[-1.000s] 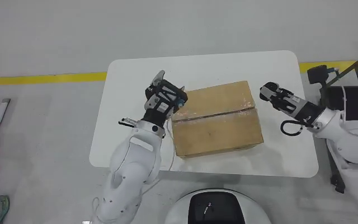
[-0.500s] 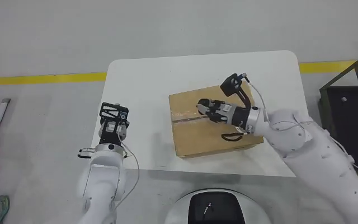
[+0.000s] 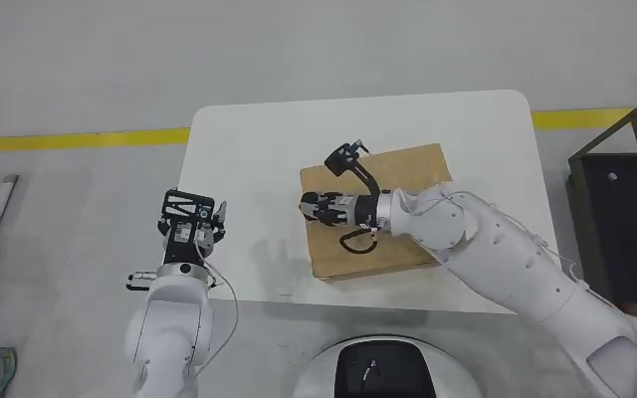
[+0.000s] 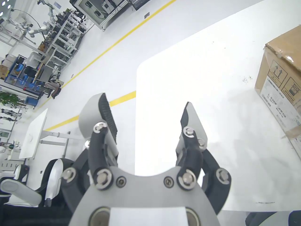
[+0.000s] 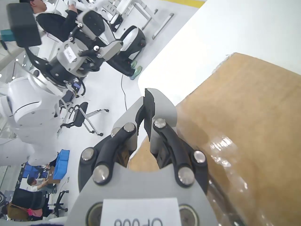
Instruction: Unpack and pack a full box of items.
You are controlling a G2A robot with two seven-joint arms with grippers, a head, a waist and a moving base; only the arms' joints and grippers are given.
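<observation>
Top view: closed brown cardboard box (image 3: 408, 167) on white tabletop (image 3: 259, 149), right gripper (image 3: 307, 207) at its taped seam, jaws together, left gripper (image 3: 189, 202) aside, jaws apart; risks skidding off glossy tape, shoving box askew.

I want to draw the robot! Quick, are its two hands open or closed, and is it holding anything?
Left gripper: open, empty.
Right gripper: shut, empty, at the box's edge.
</observation>
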